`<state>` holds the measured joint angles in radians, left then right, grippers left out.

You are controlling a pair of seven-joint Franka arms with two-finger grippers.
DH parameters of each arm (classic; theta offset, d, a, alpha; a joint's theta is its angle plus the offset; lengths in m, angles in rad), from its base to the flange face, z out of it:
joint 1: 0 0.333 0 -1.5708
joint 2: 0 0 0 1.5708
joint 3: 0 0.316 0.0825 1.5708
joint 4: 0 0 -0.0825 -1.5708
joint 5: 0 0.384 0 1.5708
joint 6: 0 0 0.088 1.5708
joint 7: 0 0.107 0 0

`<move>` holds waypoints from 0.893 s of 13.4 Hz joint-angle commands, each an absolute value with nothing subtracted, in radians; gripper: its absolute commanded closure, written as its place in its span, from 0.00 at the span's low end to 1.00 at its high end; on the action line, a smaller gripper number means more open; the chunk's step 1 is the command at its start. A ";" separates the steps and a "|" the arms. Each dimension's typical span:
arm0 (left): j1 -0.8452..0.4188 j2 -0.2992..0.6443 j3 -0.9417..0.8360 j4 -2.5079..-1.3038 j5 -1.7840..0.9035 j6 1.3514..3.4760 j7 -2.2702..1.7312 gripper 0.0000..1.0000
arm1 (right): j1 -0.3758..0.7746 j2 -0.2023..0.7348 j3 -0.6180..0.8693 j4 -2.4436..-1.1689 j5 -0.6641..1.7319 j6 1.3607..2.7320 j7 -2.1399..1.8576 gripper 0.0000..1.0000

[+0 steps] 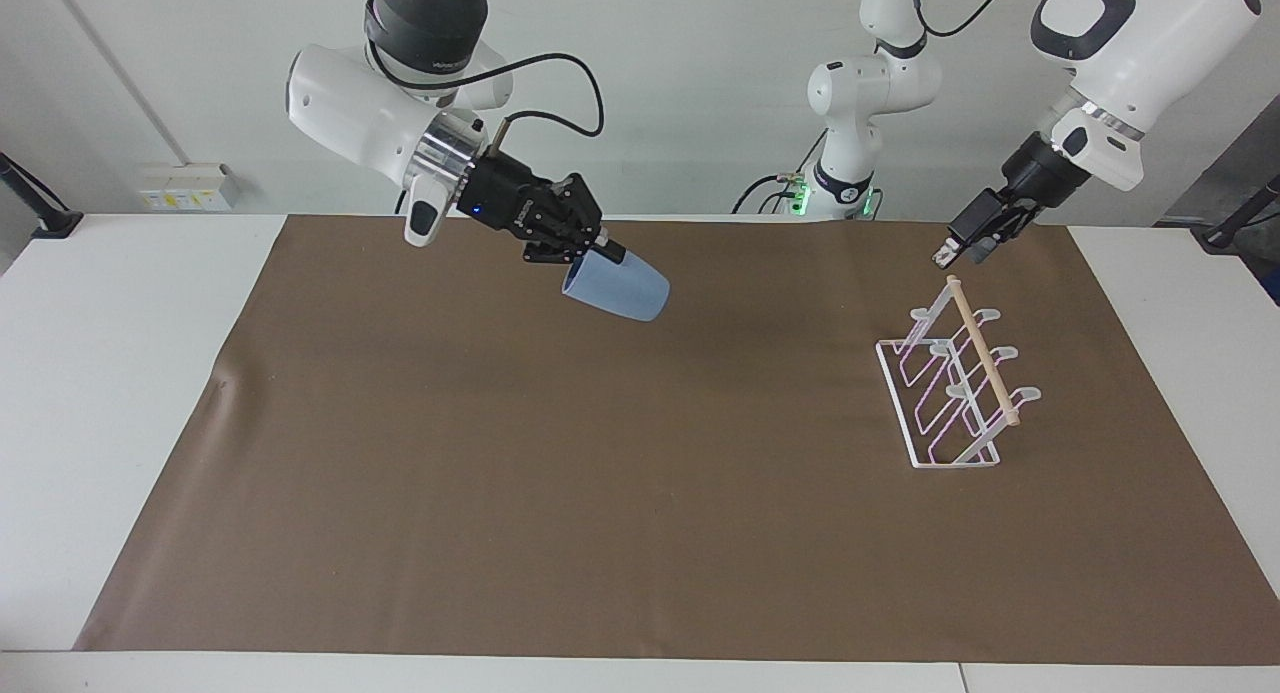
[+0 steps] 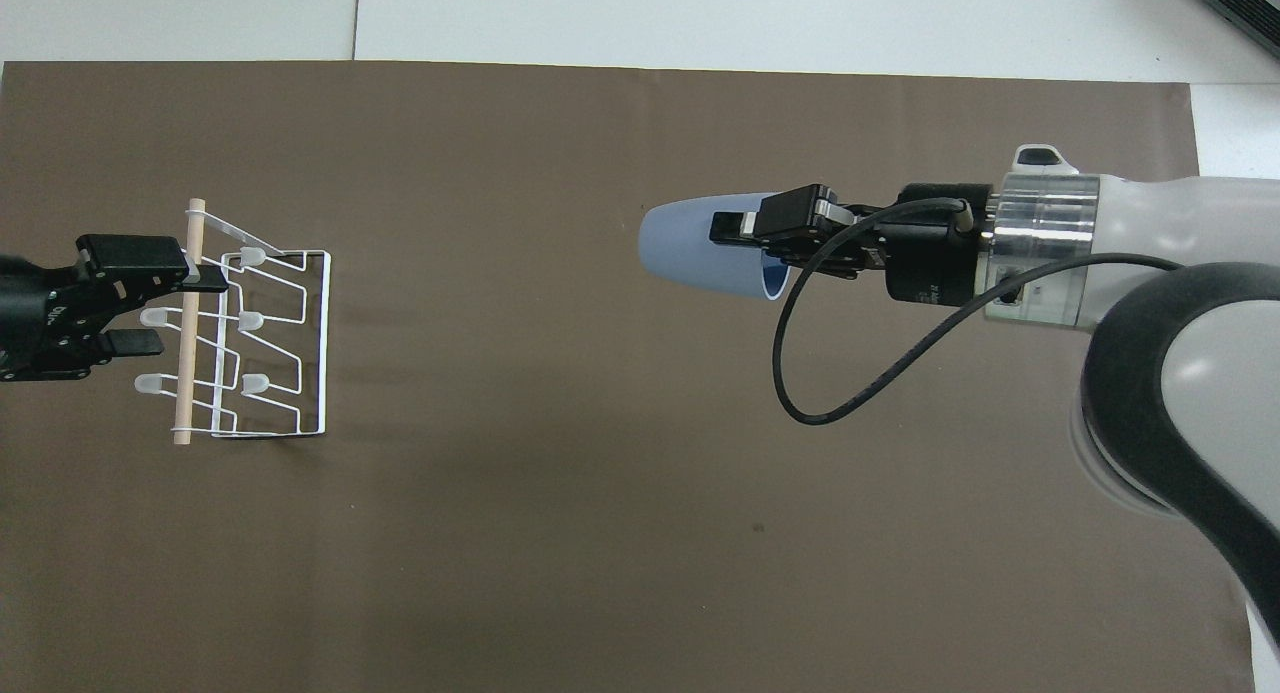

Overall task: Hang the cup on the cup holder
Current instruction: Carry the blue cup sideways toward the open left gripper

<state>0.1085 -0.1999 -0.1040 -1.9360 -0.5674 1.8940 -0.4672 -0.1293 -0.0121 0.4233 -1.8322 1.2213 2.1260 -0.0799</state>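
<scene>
Cup (image 1: 617, 286): light-blue matte tumbler, no handle, tapered, tipped on its side in the air, rounded base pointing toward the cup holder (image 1: 953, 386). Right gripper (image 1: 585, 255) is clamped on its rim over the brown mat (image 1: 640, 533), well apart from the holder. Holder: white wire rack, slanted prongs bare, wooden dowel on top. Left gripper (image 1: 962, 248) hovers over the holder's robot-side end, fingers apart.
</scene>
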 commanded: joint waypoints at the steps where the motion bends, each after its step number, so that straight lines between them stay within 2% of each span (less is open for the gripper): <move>1: 0.049 -0.227 -0.104 -2.002 -0.722 2.018 -0.685 0.00 | -0.158 -0.031 0.500 -1.832 1.296 2.131 -0.069 1.00; 3: 0.015 -0.221 -0.104 -2.023 -0.861 2.068 -0.771 0.00 | -0.160 -0.031 0.558 -1.832 1.330 2.164 -0.039 1.00; 7: -0.046 -0.225 -0.104 -2.075 -1.087 2.080 -0.892 0.00 | -0.163 -0.023 0.785 -1.832 1.437 2.532 -0.020 1.00; 12: -0.037 -0.229 -0.103 -2.074 -1.144 2.039 -0.946 0.00 | -0.161 -0.023 0.844 -1.832 1.439 2.611 -0.009 1.00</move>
